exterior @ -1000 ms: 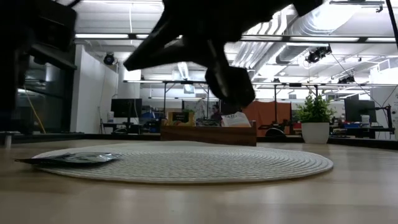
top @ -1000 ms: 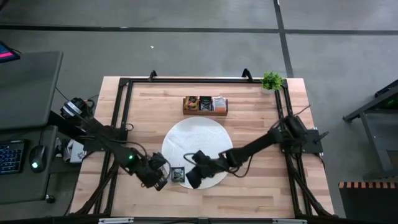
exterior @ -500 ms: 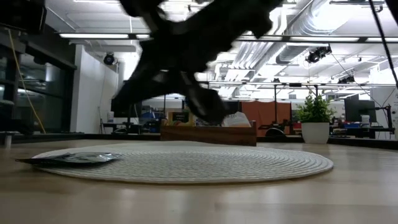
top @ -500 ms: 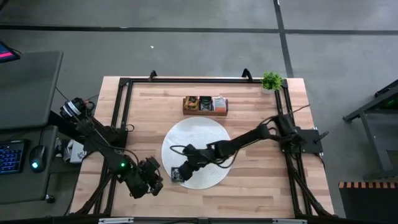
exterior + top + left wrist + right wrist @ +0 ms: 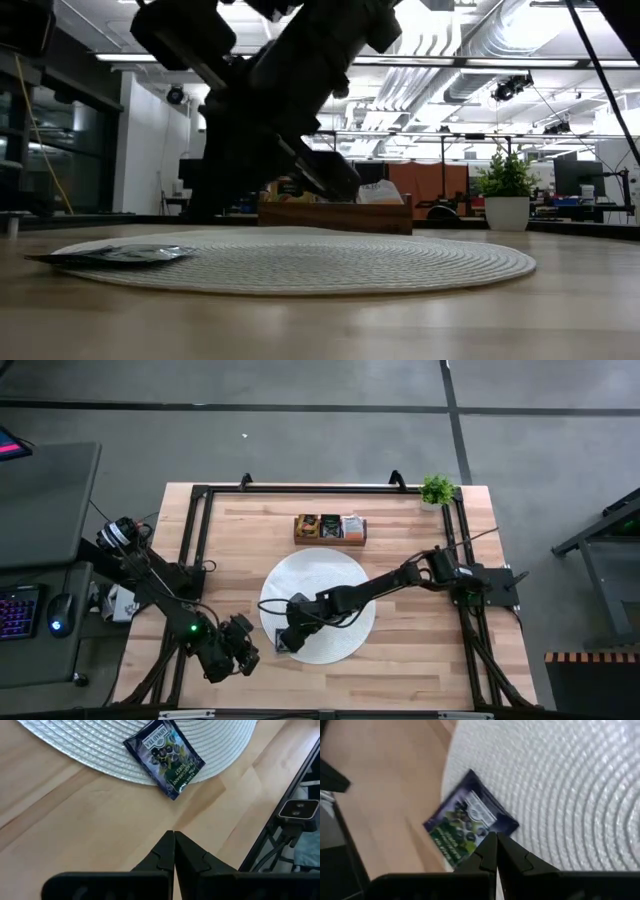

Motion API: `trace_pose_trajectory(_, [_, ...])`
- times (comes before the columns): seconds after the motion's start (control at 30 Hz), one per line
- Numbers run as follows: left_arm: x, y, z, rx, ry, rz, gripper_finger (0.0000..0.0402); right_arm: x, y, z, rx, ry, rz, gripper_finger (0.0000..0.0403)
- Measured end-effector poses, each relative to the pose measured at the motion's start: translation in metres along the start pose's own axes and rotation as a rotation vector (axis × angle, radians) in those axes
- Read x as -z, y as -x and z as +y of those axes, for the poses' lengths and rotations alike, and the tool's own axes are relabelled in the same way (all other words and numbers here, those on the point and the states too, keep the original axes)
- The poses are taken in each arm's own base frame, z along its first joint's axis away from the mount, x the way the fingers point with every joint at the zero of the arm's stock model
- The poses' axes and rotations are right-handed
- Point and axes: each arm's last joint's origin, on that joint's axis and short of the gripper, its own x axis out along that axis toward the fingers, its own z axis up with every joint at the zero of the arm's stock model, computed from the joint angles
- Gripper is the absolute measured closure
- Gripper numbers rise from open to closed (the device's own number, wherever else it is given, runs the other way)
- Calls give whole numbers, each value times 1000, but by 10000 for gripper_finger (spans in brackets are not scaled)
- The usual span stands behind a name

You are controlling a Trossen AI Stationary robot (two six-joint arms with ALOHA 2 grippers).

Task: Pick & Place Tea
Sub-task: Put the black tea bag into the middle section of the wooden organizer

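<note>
R tool (image 5: pixel 496 836) is over the near-left part of the round white mat (image 5: pixel 335 575), fingers pressed together w/ nothing between them. The tea sachet (image 5: pixel 469 824), dark w/ a green-and-purple print, lies flat just ahead of the R tool tips, mostly on the mat edge, one corner over the bare wood worktop (image 5: pixel 420 650). In the high view the R tool (image 5: pixel 287 639) sits right beside the sachet (image 5: pixel 281 643); can't tell if they touch.

L tool (image 5: pixel 174 833) also pressed together, empty, over bare worktop just off the mat rim. The same sachet (image 5: pixel 165 756) is ahead of its tips, clearly apart from them, one corner hanging off the mat. In the high view the L tool (image 5: pixel 243 652) is to the left of the sachet, near the worktop's front edge.

Low view: sachet (image 5: pixel 112 255) lies flat on the mat's left edge, R arm dark above it.

Beyond the R tool, across the mat: wooden tray (image 5: pixel 329 529) w/ more sachets in its compartments. Small potted plant (image 5: pixel 437 490) at the far right corner.
</note>
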Motion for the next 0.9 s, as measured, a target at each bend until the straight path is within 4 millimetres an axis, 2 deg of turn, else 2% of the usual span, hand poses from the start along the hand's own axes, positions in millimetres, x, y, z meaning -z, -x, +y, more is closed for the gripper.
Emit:
trace_pose_trajectory(0.53, [-1, 0, 0, -3, 2, -15, 401, -5, -2, 0, -29, -28, -56, 403])
trace_pose_trajectory(0.73, [-1, 0, 0, -3, -1, -15, 401, -1, -16, -4, -44, -42, -38, 403])
trace_pose_trajectory(0.9, [-1, 0, 1, -5, -2, -13, 401, 3, -21, -5, -30, -47, -26, 403])
